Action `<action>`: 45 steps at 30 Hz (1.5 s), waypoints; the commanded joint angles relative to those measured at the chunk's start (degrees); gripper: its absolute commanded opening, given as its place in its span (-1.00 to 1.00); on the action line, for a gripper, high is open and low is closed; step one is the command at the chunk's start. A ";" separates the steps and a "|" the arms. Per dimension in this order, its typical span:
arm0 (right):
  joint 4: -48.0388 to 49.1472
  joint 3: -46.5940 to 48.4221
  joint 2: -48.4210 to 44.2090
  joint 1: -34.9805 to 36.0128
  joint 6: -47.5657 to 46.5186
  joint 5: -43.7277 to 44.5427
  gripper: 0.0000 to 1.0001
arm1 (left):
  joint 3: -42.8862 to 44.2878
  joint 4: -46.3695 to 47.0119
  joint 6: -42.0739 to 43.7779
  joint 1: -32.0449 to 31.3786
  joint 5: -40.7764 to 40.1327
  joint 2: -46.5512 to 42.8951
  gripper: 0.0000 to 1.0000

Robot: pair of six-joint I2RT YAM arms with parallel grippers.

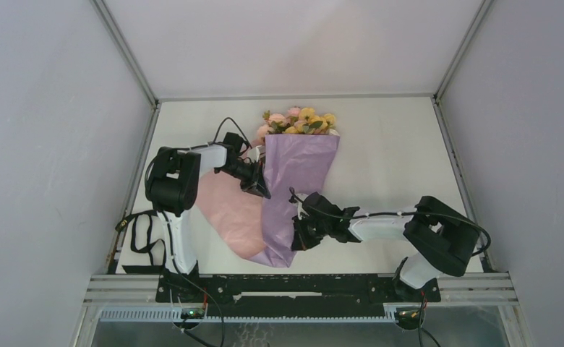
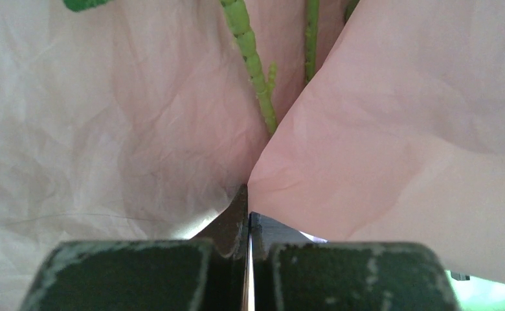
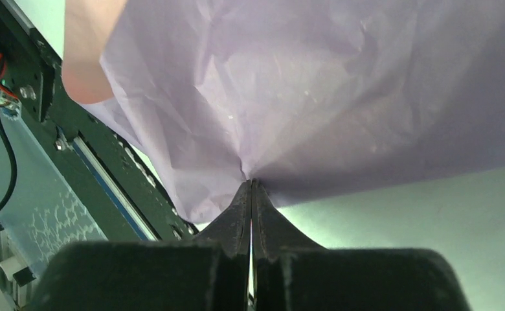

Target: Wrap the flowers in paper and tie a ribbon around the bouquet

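Note:
The flowers [image 1: 298, 121], pink, yellow and white, lie at the back of the table, their heads sticking out of the paper [image 1: 293, 181]. A lilac flap is folded over the stems, and a pinkish part [image 1: 228, 210] spreads out to the left. My left gripper [image 1: 261, 189] is shut on the flap's left edge. In its wrist view the jaws [image 2: 248, 194] pinch a fold of paper [image 2: 379, 149], with green stems [image 2: 253, 65] just beyond. My right gripper [image 1: 297, 235] is shut on the lower right edge; in the right wrist view it [image 3: 250, 184] pinches the lilac sheet [image 3: 314, 84]. The ribbon is out of view.
A black metal rail [image 1: 301, 285] runs along the table's near edge and also shows as the rail [image 3: 75, 149] in the right wrist view. A black strap and cables [image 1: 138, 231] hang beside the left arm's base. Grey walls enclose the table on three sides.

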 commanded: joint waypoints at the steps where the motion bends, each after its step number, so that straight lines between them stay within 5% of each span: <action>1: -8.54 3.59 -5.10 0.81 -2.00 2.08 -1.00 | 1.19 0.77 2.17 -0.09 -2.35 -2.02 -1.00; 14: 4.84 9.31 8.67 5.99 2.32 -6.62 -1.00 | 1.03 0.78 2.08 -0.09 -2.36 -2.15 -1.00; 27: -0.33 14.51 7.97 11.13 -3.58 -4.72 -1.00 | 1.02 0.73 1.87 -0.09 -2.20 -1.86 -1.00; 45: -2.51 26.51 23.01 13.15 -6.37 -0.82 -1.00 | 0.74 0.84 1.91 -0.09 -2.19 -2.03 -1.00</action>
